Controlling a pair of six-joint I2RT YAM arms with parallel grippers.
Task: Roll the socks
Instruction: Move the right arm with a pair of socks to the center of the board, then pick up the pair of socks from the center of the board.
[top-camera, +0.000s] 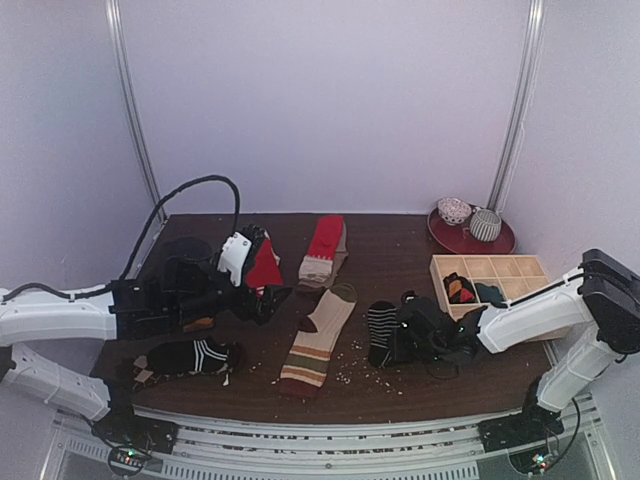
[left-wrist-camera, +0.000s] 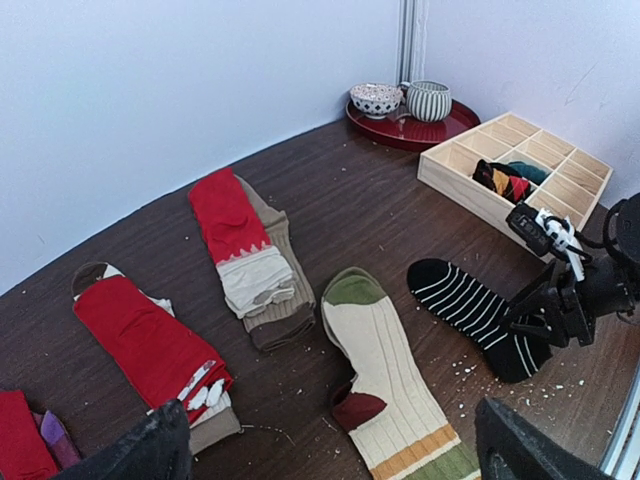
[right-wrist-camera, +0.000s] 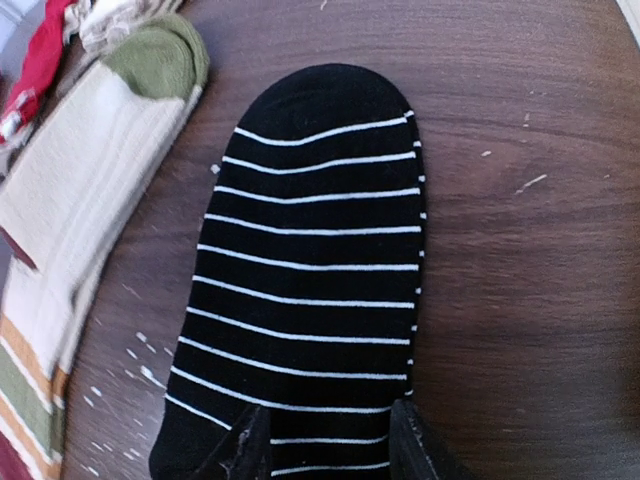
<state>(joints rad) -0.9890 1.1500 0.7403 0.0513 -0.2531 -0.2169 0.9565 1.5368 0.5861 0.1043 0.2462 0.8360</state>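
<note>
A black sock with thin white stripes (right-wrist-camera: 310, 250) lies flat at the table's front right and also shows in the top view (top-camera: 380, 333). My right gripper (right-wrist-camera: 330, 450) is open and low over the sock's cuff end, one finger over its middle and the other at its right edge. A beige sock with red, brown and green bands (top-camera: 318, 342) lies flat at the middle. My left gripper (top-camera: 270, 300) is open and empty, raised left of the beige sock (left-wrist-camera: 390, 370). Two red socks with beige cuffs (left-wrist-camera: 235, 235) (left-wrist-camera: 140, 335) lie further back. Another black striped sock (top-camera: 190, 357) lies at the front left.
A pale wooden compartment tray (top-camera: 520, 270) stands at the right and holds rolled socks (top-camera: 460, 288). A red plate (top-camera: 450, 238) with a bowl and a cup sits at the back right. White crumbs are scattered near the front edge.
</note>
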